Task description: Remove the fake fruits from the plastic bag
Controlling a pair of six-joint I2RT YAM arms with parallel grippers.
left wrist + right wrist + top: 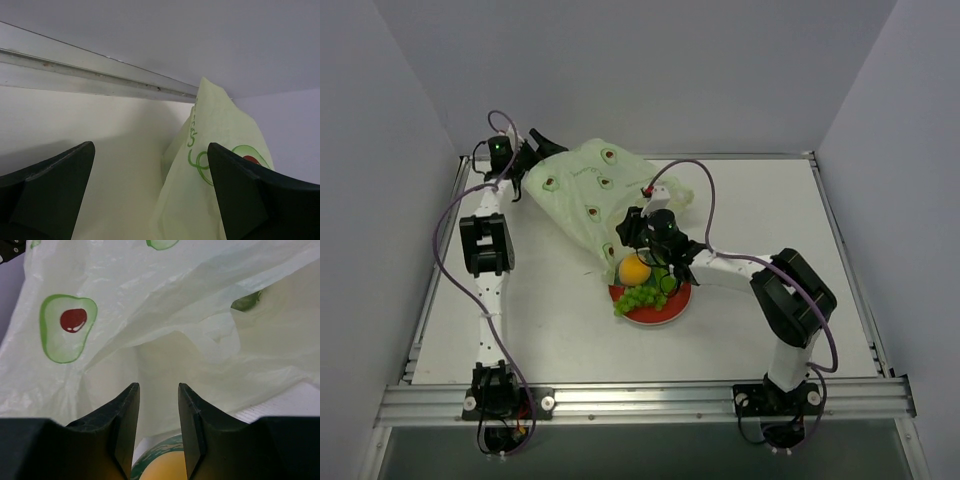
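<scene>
The pale green plastic bag (588,188) with avocado prints lies at the back centre. Its near end reaches the red-rimmed plate (672,312). On the plate lie a round orange-yellow fruit (634,269), a light green grape bunch (640,297) and a bright green fruit (668,281). My right gripper (638,234) hovers over the plate's far edge, part open and empty, facing the bag (165,340), with the orange fruit (160,474) just below its fingertips (131,405). A dark green shape (246,301) shows through the plastic. My left gripper (544,146) is wide open at the bag's far left corner (200,200).
A metal rail (100,80) runs along the table's back edge behind the left gripper. The right arm's purple cable (705,190) arcs over the bag's right side. White walls enclose the table on three sides.
</scene>
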